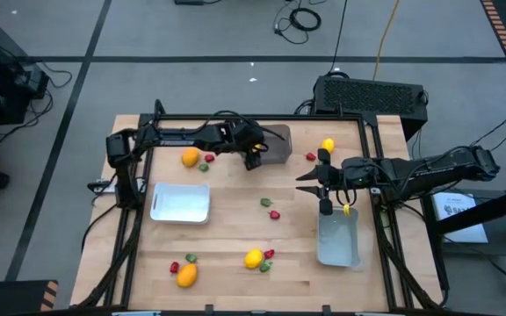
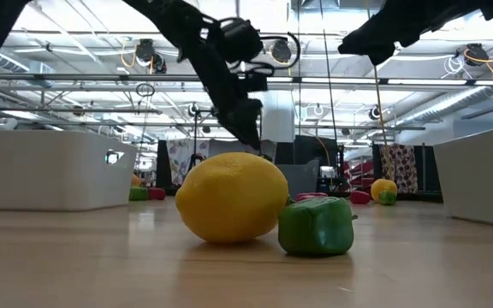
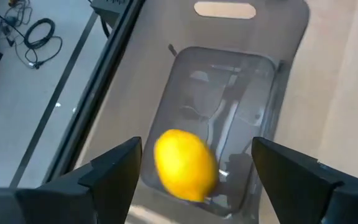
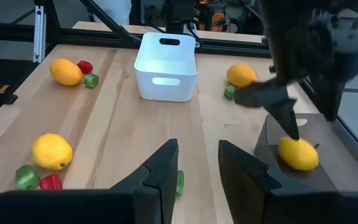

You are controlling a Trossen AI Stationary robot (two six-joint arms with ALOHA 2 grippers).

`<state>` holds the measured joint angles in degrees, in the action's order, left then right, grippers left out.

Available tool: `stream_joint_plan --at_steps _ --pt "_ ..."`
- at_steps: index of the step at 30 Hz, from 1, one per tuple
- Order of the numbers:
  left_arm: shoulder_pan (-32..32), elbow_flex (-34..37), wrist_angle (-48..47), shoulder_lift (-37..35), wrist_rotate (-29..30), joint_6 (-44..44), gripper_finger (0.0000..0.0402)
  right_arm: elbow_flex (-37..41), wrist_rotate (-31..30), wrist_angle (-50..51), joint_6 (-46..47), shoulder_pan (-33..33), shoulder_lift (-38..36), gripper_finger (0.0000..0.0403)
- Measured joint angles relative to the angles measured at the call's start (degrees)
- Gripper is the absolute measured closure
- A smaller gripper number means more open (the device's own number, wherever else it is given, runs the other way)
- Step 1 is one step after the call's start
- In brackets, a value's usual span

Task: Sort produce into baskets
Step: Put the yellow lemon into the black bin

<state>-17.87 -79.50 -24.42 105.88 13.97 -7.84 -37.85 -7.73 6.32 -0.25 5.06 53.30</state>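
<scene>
Hanging over the dark grey basket (image 3: pixel 229 93) at the table's far edge, the left gripper (image 3: pixel 194 171) has its jaws spread wide with nothing clamped. Between and just beyond them a yellow lemon (image 3: pixel 185 165) sits low in that basket, seemingly clear of both fingers. The right gripper (image 4: pixel 197 168) hovers above bare wood beside a pale basket (image 1: pixel 338 239), jaws slightly apart and empty. Other produce lies scattered well away.
</scene>
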Motion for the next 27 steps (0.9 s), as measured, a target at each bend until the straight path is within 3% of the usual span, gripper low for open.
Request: stream_joint_plan --at_steps 6,11,15,20,27 --pt "-0.5 -0.1 -12.3 -8.2 0.4 1.6 0.0091 0.0 0.0 1.5 1.0 0.0 0.0 0.0296" --pt "-2.1 -0.1 -24.8 -15.1 4.6 5.1 0.0091 0.0 0.0 1.9 2.6 0.0 0.0 0.0296" --pt "-5.0 0.6 -33.0 -19.2 4.6 11.2 0.0091 0.0 0.0 1.9 2.6 0.0 0.0 0.0296" --pt "-10.9 6.1 -37.3 -22.1 -2.8 14.5 0.0091 0.0 0.0 1.8 4.1 0.0 0.0 0.0296" --pt "-18.1 16.5 -33.4 -24.5 -5.1 13.6 0.0091 0.0 0.0 1.7 3.9 0.0 0.0 0.0296"
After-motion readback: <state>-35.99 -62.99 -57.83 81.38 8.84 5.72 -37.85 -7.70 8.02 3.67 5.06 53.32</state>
